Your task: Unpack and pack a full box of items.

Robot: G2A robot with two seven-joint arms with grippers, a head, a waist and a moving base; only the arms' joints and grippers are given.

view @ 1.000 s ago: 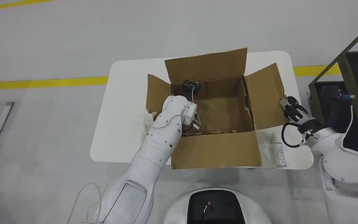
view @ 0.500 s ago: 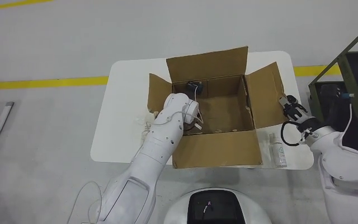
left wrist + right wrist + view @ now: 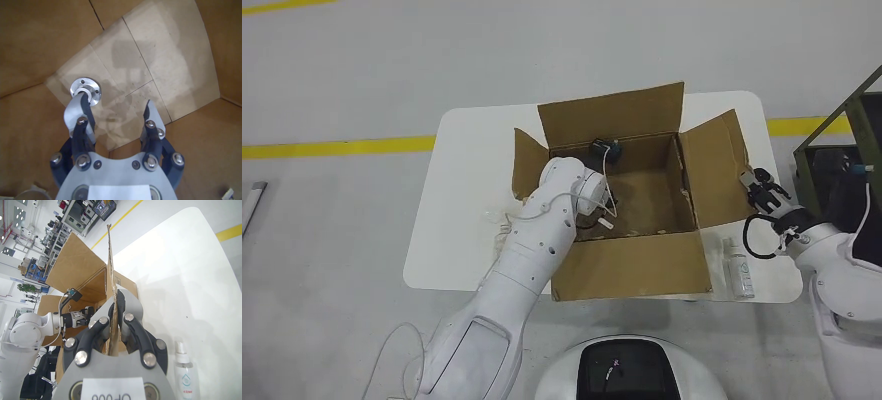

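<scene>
Metal flange (image 3: 89, 83) beside left tool (image 3: 116, 99)

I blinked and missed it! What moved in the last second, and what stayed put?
The left arm swung a little toward the middle of the cardboard box. The left end effector is open inside it, at a metal flange. The left flap shifted inward a bit. The right end effector kept pinching the right flap, and the spray bottle stayed on the table.
</scene>
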